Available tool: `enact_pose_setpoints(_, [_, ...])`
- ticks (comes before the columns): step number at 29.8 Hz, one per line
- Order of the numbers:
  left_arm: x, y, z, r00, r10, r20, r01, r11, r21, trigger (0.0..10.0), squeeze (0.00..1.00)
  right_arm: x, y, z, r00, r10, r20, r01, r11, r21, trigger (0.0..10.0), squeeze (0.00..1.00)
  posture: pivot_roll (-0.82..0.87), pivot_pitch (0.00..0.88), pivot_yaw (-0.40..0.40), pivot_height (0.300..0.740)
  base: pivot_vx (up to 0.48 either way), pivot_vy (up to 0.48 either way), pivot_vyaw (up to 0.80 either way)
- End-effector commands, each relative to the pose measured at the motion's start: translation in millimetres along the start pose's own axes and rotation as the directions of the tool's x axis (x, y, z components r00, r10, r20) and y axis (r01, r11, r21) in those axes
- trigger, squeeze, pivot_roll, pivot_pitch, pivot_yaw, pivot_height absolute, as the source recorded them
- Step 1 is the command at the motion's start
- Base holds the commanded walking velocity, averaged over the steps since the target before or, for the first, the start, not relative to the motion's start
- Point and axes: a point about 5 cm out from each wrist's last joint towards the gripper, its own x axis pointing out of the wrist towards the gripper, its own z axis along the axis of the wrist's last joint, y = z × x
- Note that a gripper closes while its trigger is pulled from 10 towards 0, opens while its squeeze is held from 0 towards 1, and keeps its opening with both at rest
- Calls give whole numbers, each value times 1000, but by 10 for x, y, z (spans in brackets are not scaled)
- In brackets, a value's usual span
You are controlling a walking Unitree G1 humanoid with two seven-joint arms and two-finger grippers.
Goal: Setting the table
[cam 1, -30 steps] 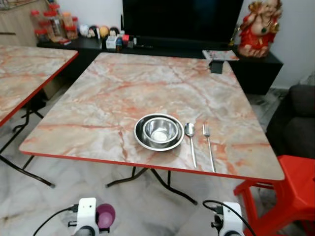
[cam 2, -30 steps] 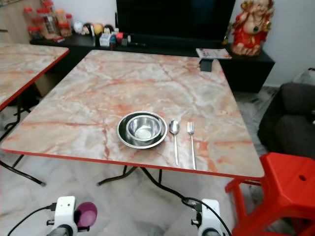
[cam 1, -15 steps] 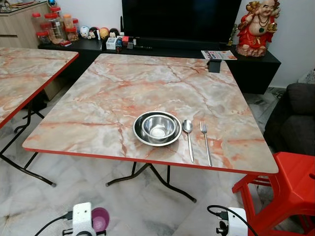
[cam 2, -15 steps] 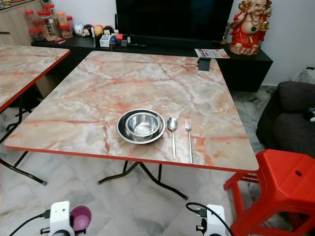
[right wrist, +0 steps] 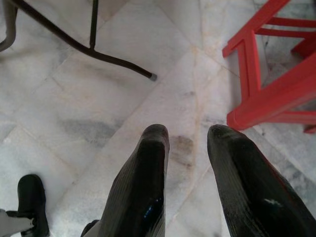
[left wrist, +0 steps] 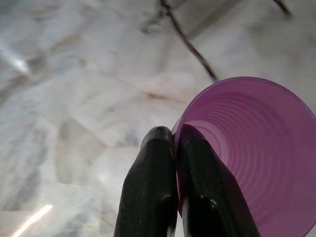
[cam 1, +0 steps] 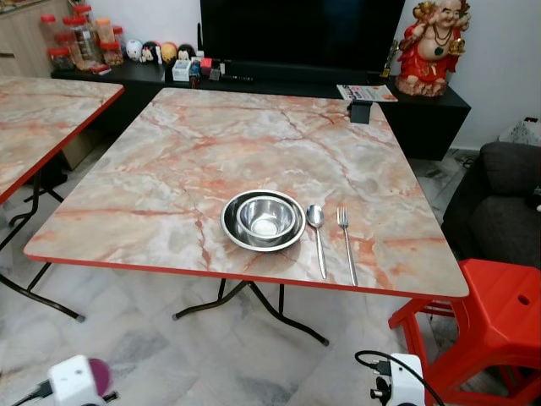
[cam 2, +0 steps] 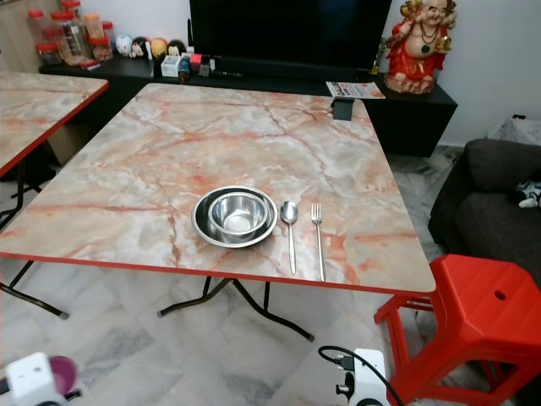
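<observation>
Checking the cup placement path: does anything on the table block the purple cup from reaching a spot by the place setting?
Nothing visible does. The left gripper holds the purple cup low over the floor, short of the table. Bowl, spoon and fork sit near the front edge, with bare tabletop around them.

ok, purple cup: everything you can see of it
The purple cup looks like thin translucent plastic, with fine ridges ringing its inside wall. It looks empty. The left hand holds it low over the marble floor, short of the table: the rim is pinched between the two black fingers, one outside the wall, one inside. Its base can't be seen. Nothing else touches it.
</observation>
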Motion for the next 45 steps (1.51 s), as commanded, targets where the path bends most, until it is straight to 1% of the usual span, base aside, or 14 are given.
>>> enact_pose_setpoints(1, [48, 50, 111, 997, 47, 59, -45, 999, -19, 10000, 0, 11, 1, 36, 1000, 4, 5, -4, 1000, -9, 10000, 0, 42, 0, -76, 740, 0, 0, 0])
enact_pose_setpoints(8, [226, 99, 494, 978, 84, 191, -77, 996, -46, 10000, 0, 19, 2, 61, 1000, 8, 8, -8, 1000, -15, 10000, 0, 40, 0, -73, 740, 0, 0, 0])
enact_pose_setpoints(13, [320, 167, 825, 932, 121, 342, -127, 992, -5, 10000, 0, 22, 7, 72, 1000, 8, 11, -8, 1000, -12, 10000, 0, 40, 0, -72, 740, 0, 0, 0])
enact_pose_setpoints(19, [424, 358, 1600, 786, 212, 581, -202, 976, -82, 10000, 0, 28, 30, 88, 1000, 15, 12, -14, 1000, -12, 10000, 0, 49, 0, -70, 740, 0, 0, 0])
enact_pose_setpoints(21, [424, 355, 1700, 769, 207, 604, -191, 977, -91, 10000, 0, 29, 32, 90, 1000, 15, 12, -15, 1000, -12, 10000, 0, 48, 0, -68, 740, 0, 0, 0])
enact_pose_setpoints(22, [412, 326, 1931, 730, 181, 659, -156, 983, -97, 10000, 0, 30, 39, 94, 1000, 16, 13, -16, 1000, -12, 10000, 0, 46, 0, -64, 740, 0, 0, 0])
enact_pose_setpoints(26, [378, 210, 2222, 698, 113, 707, -55, 993, -104, 10000, 0, 31, 48, 96, 1000, 17, 13, -17, 1000, -10, 10000, 0, 45, 0, -61, 740, 0, 0, 0])
enact_pose_setpoints(27, [316, -12, 2455, 682, -26, 731, 114, 991, -72, 10000, 0, 31, 56, 93, 1000, 18, 11, -18, 1000, -7, 10000, 0, 40, 0, -57, 740, 0, 0, 0])
enact_pose_setpoints(28, [229, -235, 2617, 656, -157, 738, 277, 960, -42, 10000, 0, 30, 60, 90, 1000, 18, 11, -18, 1000, -4, 10000, 0, 34, 0, -51, 740, 0, 0, 0])
enact_pose_setpoints(33, [-71, -766, 2889, 549, -425, 719, 600, 800, 14, 10000, 0, 27, 57, 81, 1000, 8, 12, -8, 1000, 12, 10000, 0, 17, 0, -38, 740, 0, 0, 0])
enact_pose_setpoints(36, [-196, -988, 2939, 509, -524, 682, 696, 717, 31, 10000, 0, 26, 53, 77, 1000, 5, 12, -6, 1000, 16, 10000, 0, 13, 0, -34, 740, 0, 0, 0])
enact_pose_setpoints(38, [-295, -1206, 2935, 465, -637, 615, 771, 633, 72, 10000, 0, 25, 51, 75, 1000, 2, 11, -2, 1000, 21, 10000, 0, 5, 0, -29, 740, 0, 0, 0])
enact_pose_setpoints(41, [-388, -1355, 2937, 425, -703, 570, 821, 565, 84, 10000, 0, 25, 43, 78, 1000, -4, 13, 4, 1000, 29, 10000, 0, -5, 0, -27, 740, 0, 0, 0])
enact_pose_setpoints(45, [-484, -1519, 2931, 404, -774, 487, 851, 513, 110, 10000, 0, 25, 31, 78, 1000, -8, 13, 7, 999, 33, 10000, 0, -5, 0, -38, 740, 0, 0, 0])
